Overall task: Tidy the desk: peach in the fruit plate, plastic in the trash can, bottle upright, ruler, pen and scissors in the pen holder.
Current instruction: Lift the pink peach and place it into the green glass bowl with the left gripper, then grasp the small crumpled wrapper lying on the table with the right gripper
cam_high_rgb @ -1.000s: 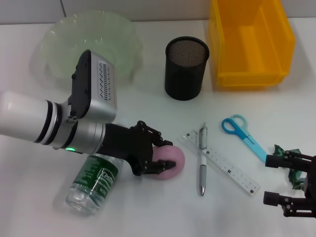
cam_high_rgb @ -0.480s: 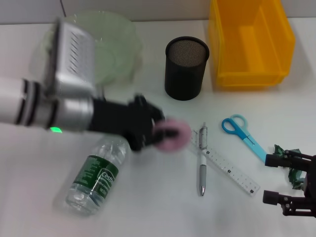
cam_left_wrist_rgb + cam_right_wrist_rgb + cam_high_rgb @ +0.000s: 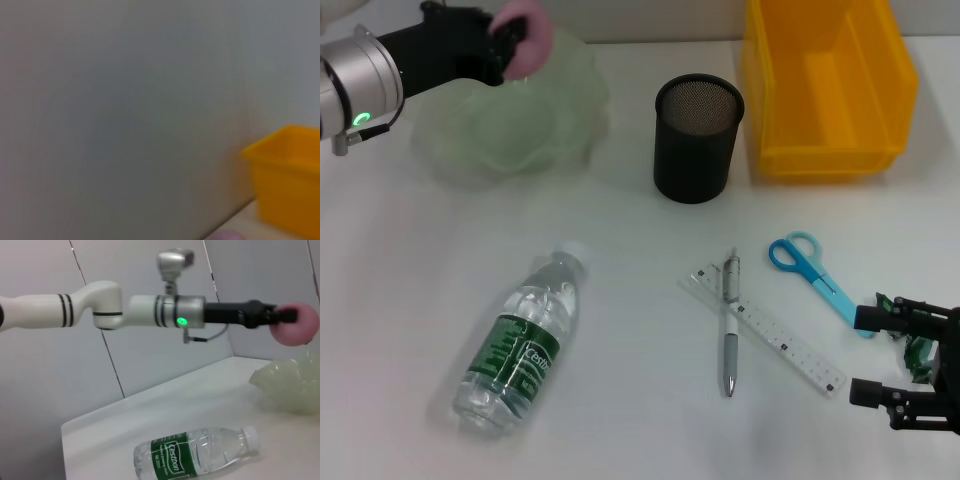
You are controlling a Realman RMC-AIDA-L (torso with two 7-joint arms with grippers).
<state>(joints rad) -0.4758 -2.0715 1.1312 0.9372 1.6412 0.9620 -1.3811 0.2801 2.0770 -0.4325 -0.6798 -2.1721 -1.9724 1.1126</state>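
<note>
My left gripper (image 3: 508, 42) is shut on the pink peach (image 3: 532, 30) and holds it in the air over the far edge of the pale green fruit plate (image 3: 510, 120). The right wrist view shows the peach (image 3: 299, 323) above the plate (image 3: 292, 385). The plastic bottle (image 3: 520, 345) lies on its side at the front left. The pen (image 3: 730, 325) lies across the clear ruler (image 3: 775, 335), with the blue scissors (image 3: 810, 265) to their right. The black mesh pen holder (image 3: 698, 140) stands at the back centre. My right gripper (image 3: 890, 358) is open at the front right, beside the crumpled green plastic (image 3: 918, 352).
A yellow bin (image 3: 825, 85) stands at the back right, next to the pen holder; it also shows in the left wrist view (image 3: 290, 180). The bottle also shows in the right wrist view (image 3: 197, 452), lying in front of the plate.
My left gripper has lifted the peach off the table beside the bottle and carried it back and left to over the plate. The right arm has not moved.
</note>
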